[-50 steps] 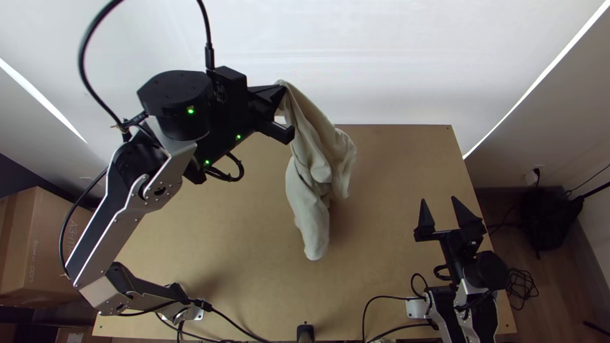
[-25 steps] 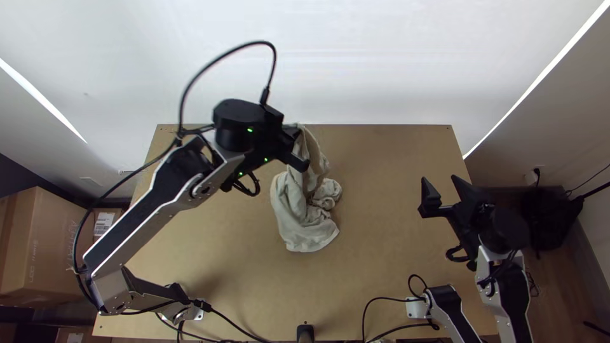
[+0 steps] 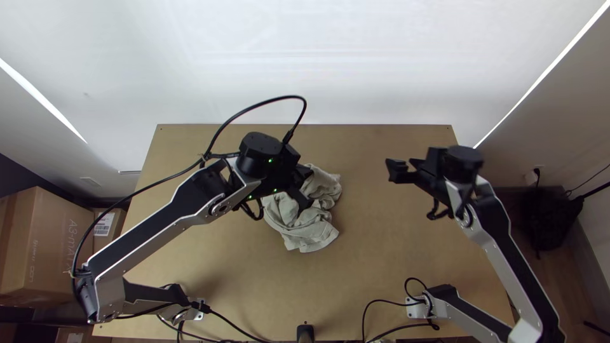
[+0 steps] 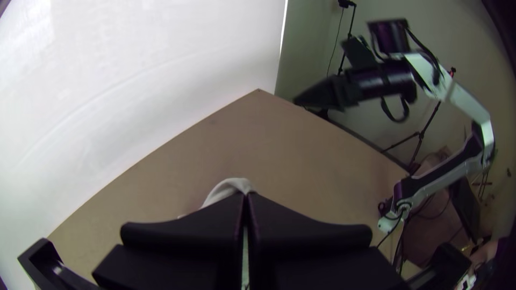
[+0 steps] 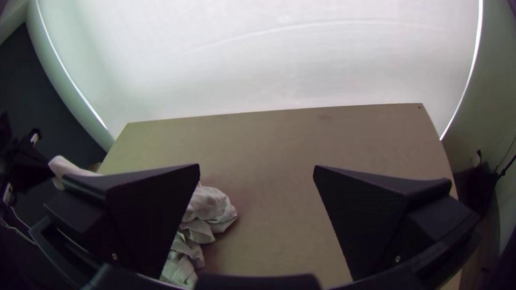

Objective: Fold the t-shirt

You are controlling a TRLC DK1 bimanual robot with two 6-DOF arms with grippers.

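Compared with the first earlier frame, I record my left tool point(image 3: 307, 185) as having moved down and inward, from beyond the tabletop's point(image 3: 381, 254) far edge toward its middle. The t-shirt point(image 3: 310, 222), then a long hanging drape, had begun gathering by the second frame; it now lies low in a compact, crumpled bunch, its raised upper length greatly reduced. My right tool point(image 3: 395, 170) has shifted from the tabletop's right side, inward and toward the far edge, and still points mostly toward that edge.
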